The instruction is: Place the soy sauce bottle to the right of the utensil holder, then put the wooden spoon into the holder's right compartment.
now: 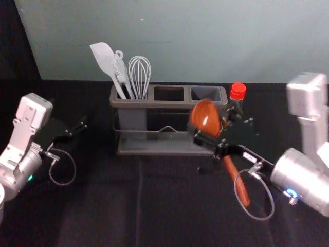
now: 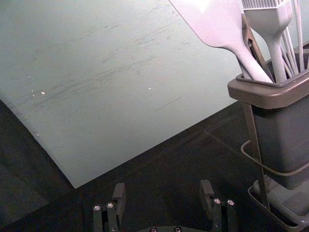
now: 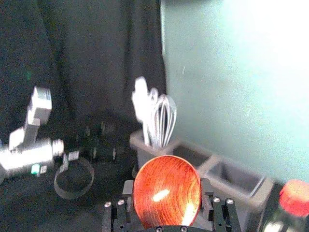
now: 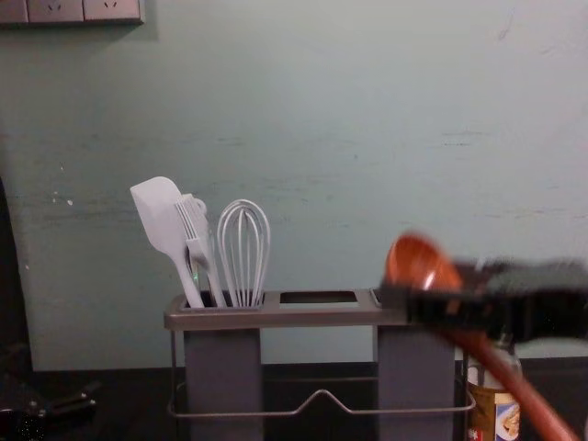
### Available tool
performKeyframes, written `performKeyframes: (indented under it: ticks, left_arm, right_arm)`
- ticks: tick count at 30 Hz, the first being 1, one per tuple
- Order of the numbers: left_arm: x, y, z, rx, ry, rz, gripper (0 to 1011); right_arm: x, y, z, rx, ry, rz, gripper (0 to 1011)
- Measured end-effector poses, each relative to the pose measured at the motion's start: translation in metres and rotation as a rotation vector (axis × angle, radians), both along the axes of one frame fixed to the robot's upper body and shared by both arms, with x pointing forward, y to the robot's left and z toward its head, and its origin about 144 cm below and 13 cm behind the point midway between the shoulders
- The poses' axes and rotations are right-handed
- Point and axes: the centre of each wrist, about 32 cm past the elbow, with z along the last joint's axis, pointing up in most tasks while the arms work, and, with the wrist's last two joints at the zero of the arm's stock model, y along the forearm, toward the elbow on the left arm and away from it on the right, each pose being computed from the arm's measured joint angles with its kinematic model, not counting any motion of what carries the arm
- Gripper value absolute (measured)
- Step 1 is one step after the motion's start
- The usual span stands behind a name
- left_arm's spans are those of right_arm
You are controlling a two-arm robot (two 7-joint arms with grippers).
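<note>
My right gripper (image 1: 218, 136) is in front of the utensil holder's (image 1: 169, 143) right end, shut on the wooden spoon (image 1: 205, 118) just below its bowl. The spoon is tilted, bowl up, its handle slanting down to the right. In the right wrist view the spoon's bowl (image 3: 166, 191) covers the space between the fingers of my right gripper (image 3: 167, 193). The soy sauce bottle (image 1: 238, 92) stands right of the holder; in the chest view the bottle (image 4: 493, 413) is partly behind the spoon and gripper. My left gripper (image 1: 72, 126) is idle left of the holder; in its wrist view the gripper (image 2: 163, 193) is open.
The holder's left compartment carries a white spatula (image 1: 104, 59), a brush (image 4: 197, 243) and a whisk (image 1: 139, 74). Its middle (image 1: 168, 93) and right (image 1: 204, 93) compartments have nothing standing in them. A pale wall (image 1: 169, 41) rises behind the black-covered table (image 1: 103, 206).
</note>
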Motion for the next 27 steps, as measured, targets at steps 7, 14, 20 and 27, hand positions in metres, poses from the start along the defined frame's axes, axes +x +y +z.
performKeyframes:
  ticks: [7, 14, 20, 27]
  left_arm:
    - [0.0, 0.0, 0.0, 0.0, 0.0, 0.0, 1005]
    - [0.0, 0.0, 0.0, 0.0, 0.0, 0.0, 1005]
    - [0.0, 0.0, 0.0, 0.0, 0.0, 0.0, 1005]
    - [0.0, 0.0, 0.0, 0.0, 0.0, 0.0, 1005]
  right_arm:
    - [-0.007, -0.007, -0.015, 0.135, -0.207, -0.039, 837]
    - [-0.009, -0.006, -0.028, 0.228, -0.367, -0.072, 837]
    - [-0.009, -0.006, -0.032, 0.258, -0.416, -0.086, 837]
    - [-0.01, -0.007, -0.031, 0.258, -0.413, -0.088, 837]
